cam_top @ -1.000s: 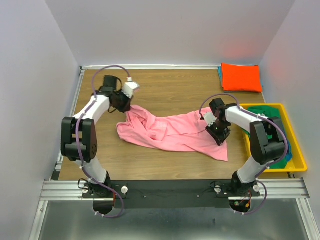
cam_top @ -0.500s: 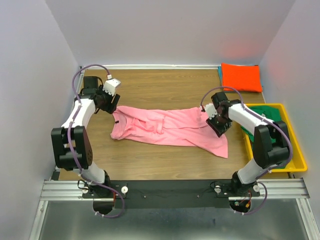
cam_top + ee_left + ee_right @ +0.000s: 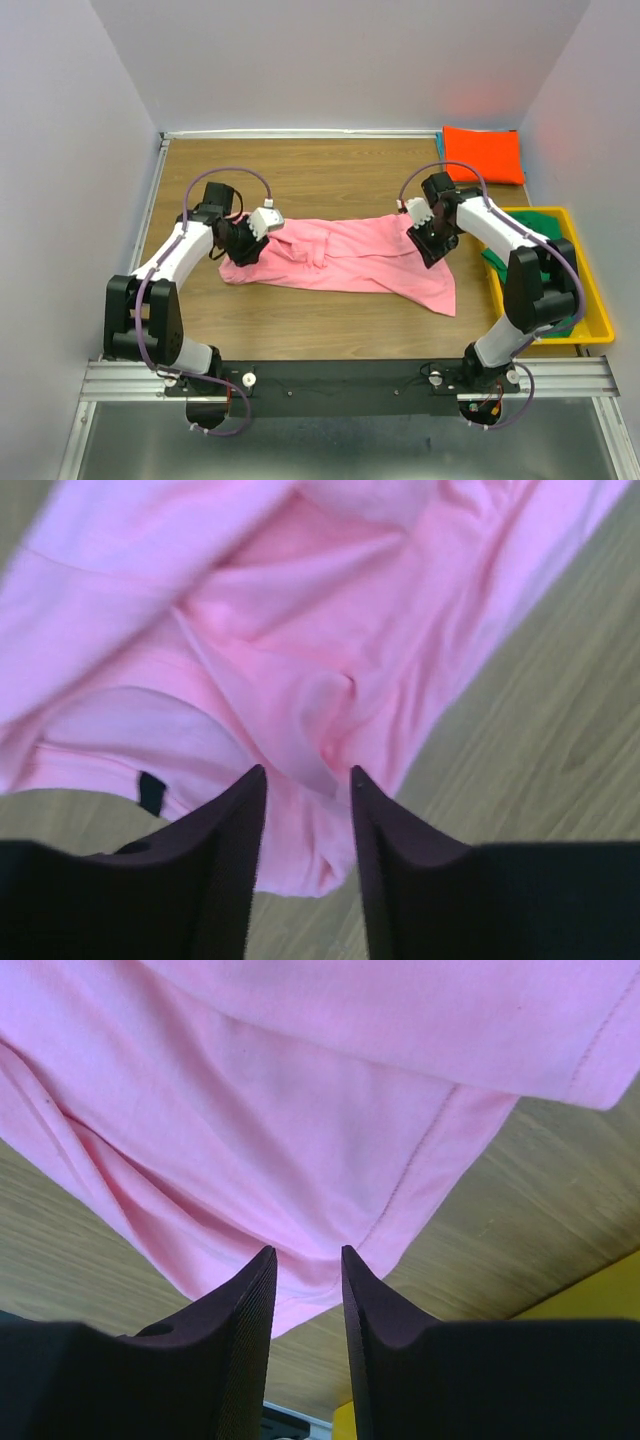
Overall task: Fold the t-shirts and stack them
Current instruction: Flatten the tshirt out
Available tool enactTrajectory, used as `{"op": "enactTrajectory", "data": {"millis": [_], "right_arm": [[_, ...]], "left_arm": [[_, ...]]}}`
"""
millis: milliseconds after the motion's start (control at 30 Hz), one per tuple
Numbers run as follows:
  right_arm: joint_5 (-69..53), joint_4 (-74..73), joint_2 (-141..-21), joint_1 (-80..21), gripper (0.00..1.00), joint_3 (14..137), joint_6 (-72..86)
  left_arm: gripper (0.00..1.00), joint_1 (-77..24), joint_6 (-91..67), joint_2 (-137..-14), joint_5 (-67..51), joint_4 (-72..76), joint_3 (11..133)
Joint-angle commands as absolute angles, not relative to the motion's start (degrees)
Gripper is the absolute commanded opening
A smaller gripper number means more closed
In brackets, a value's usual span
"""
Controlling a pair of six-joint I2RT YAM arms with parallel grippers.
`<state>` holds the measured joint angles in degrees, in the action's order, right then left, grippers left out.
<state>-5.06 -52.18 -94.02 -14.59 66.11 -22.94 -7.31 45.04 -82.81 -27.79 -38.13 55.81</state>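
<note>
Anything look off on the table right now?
The pink t-shirt lies crooked: bunched and creased at its left end by the left pincer, its right corner trailing toward the near edge. Nothing spilled or torn.

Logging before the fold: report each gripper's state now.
Left gripper: partly open over the pink t-shirt.
Right gripper: partly open over the pink t-shirt.
</note>
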Motion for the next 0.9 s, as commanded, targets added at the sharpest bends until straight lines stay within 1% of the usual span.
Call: {"op": "enactTrajectory", "data": {"millis": [0, 67, 100, 233, 267, 300, 367, 500, 567, 633, 667, 767, 800, 867], "right_arm": [[-6.7, -53.7, -96.0, -14.6, 0.39, 65.4, -22.2], [-7.0, -53.4, -96.8, -14.5, 0.39, 64.8, -22.3], [-7.2, -53.1, -97.0, -14.8, 0.38, 64.4, -22.2], [-8.4, -52.6, -97.8, -15.4, 0.38, 63.6, -21.7], [-9.0, -52.6, -97.6, -15.7, 0.38, 63.7, -21.3], [-9.9, -52.8, -97.2, -15.7, 0.38, 63.8, -21.0], [-11.9, -53.5, -95.6, -15.6, 0.38, 65.1, -19.8], [-11.5, -53.7, -93.7, -13.9, 0.38, 69.2, -18.5], [-11.3, -53.7, -94.5, -11.9, 0.38, 71.4, -17.9], [-10.8, -53.7, -96.7, -8.8, 0.38, 75.0, -17.7], [-9.9, -53.7, -97.7, -7.1, 0.38, 77.0, -17.3], [-8.6, -53.4, -102.1, -4.7, 0.38, 80.0, -15.8], [-8.6, -53.5, -103.4, -3.1, 0.38, 80.9, -14.7], [-8.5, -53.5, -106.5, -1.4, 0.38, 83.7, -13.7]], "left_arm": [[0.42, -7.5, 50.7, -82.4, -24.5, -42.0, 52.1], [0.38, -7.5, 52.9, -81.3, -23.5, -43.1, 49.8], [0.33, -7.5, 53.5, -80.5, -22.3, -43.3, 49.0], [0.26, -7.5, 55.7, -79.5, -17.9, -43.4, 44.7], [0.21, -7.5, 56.2, -79.5, -16.2, -43.7, 43.5], [0.19, -7.0, 56.9, -79.5, -15.7, -44.4, 43.5], [0.12, -6.6, 58.1, -78.6, -12.9, -45.5, 43.2], [0.07, -4.8, 62.3, -76.6, -6.8, -45.1, 41.6], [0.07, -3.1, 63.4, -77.2, -6.7, -46.3, 43.5], [0.07, -1.1, 64.0, -78.7, -9.0, -47.9, 46.4], [0.09, -0.5, 64.2, -79.2, -11.8, -49.6, 50.1], [0.21, -0.5, 63.5, -80.9, -15.7, -51.4, 57.5], [0.29, -0.6, 62.9, -81.3, -18.5, -52.2, 59.4], [0.34, -0.9, 61.8, -82.4, -20.8, -52.4, 64.5]]}}
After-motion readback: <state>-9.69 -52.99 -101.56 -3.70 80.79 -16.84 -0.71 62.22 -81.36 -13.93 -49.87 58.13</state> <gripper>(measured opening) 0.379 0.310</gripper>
